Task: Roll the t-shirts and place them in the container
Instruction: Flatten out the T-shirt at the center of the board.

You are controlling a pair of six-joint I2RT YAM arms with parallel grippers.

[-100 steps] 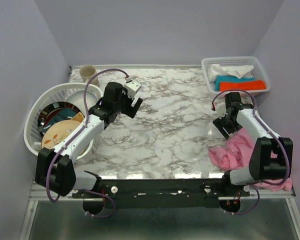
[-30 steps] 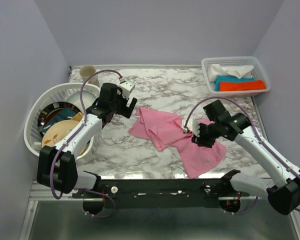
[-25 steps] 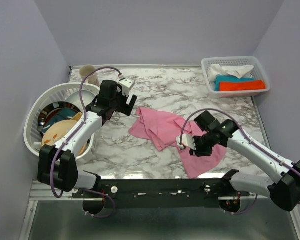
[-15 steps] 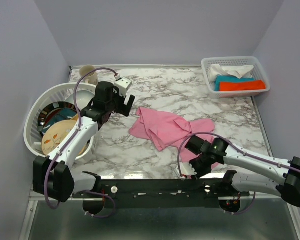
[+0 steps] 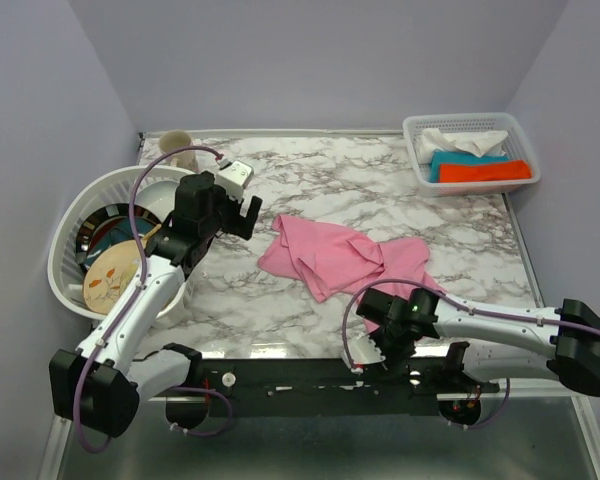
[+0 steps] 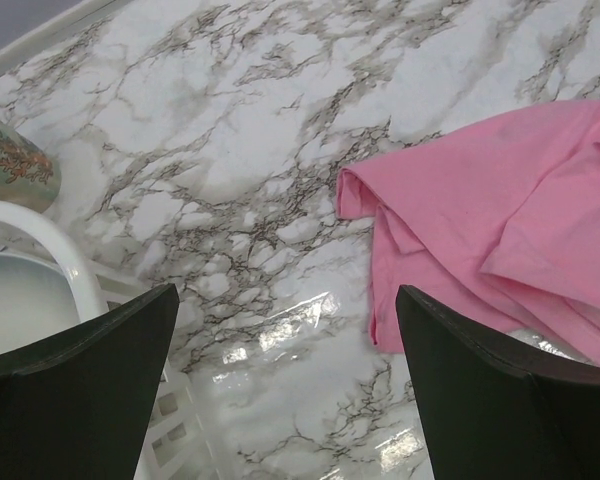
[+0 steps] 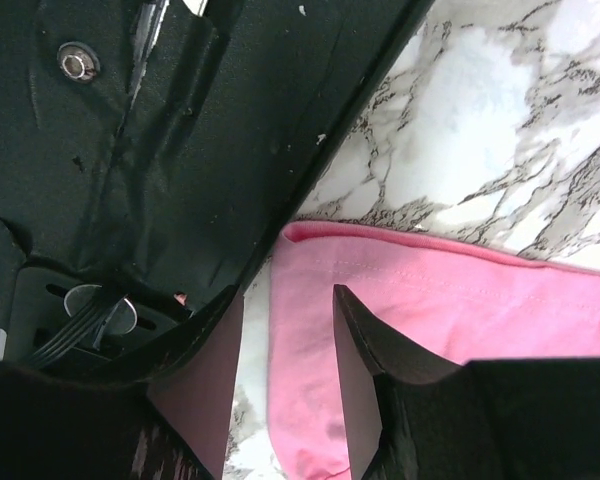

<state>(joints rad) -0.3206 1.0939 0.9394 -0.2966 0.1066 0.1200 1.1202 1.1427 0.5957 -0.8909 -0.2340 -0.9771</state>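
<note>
Right gripper point(image 7: 288, 292) swung nearer — wrist view alone shows it ajar over t-shirt point(image 7: 460, 300) hem

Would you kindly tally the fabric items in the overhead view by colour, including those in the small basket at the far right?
Pink t-shirt: 1
White cloth: 1
Teal cloth: 1
Orange cloth: 1
Total: 4

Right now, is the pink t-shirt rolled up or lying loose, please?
Loose, not rolled: the t-shirt lies rumpled and partly spread on the table, with overlapping folds.
</note>
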